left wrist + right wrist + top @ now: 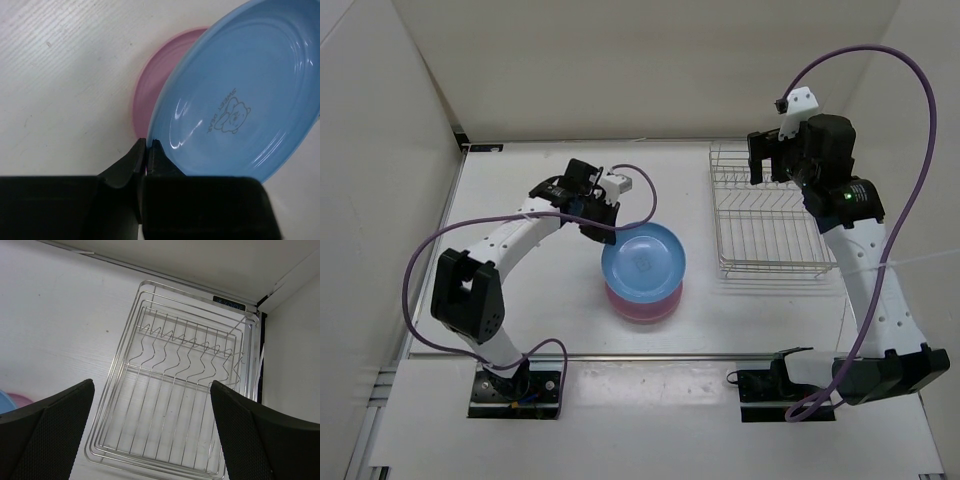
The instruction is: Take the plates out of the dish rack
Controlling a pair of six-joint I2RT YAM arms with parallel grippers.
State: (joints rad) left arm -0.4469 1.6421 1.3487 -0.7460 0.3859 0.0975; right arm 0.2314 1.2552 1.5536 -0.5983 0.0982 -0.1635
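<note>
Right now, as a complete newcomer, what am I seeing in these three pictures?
You see two robot arms bolted to a table, each ending in a two-finger gripper. The wide picture looks down from above. The other two come from a camera on each wrist. The left gripper pinches the rim of a blue plate, holding it tilted over a pink plate that lies on the table. The right gripper hangs open above an empty wire rack.

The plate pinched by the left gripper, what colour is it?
The plate is light blue, clearest in the left wrist view.
</note>
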